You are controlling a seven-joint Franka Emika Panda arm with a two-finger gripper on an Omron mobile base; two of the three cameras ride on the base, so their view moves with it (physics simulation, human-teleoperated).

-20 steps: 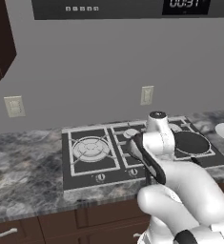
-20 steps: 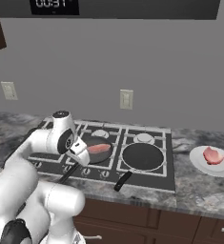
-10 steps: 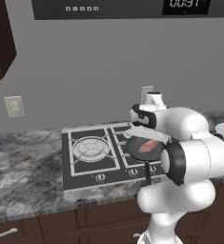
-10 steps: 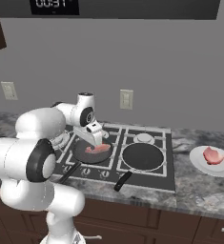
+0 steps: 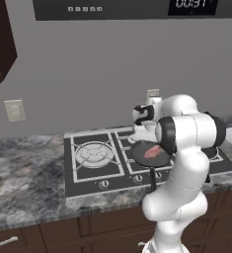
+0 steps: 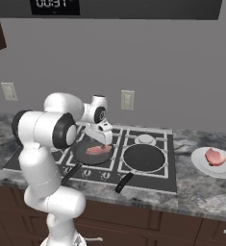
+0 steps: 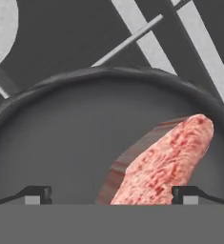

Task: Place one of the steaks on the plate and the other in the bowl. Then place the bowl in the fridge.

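While its jaws stand wide, the tool (image 7: 111, 195) hovers empty over a steak (image 7: 163, 164).

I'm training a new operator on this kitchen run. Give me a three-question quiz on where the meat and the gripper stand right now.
1. True or false: one steak already lies on the plate.
2. The other steak lies in: A) a frying pan on the stove; B) a bowl; C) the bare counter.
3. Fill in: the gripper, hanging just over that second steak, has its jaws ____.

Key:
1. True; the hand is elsewhere.
2. A; the pan beside it holds nothing.
3. Open, one fingertip on each side, nothing gripped.
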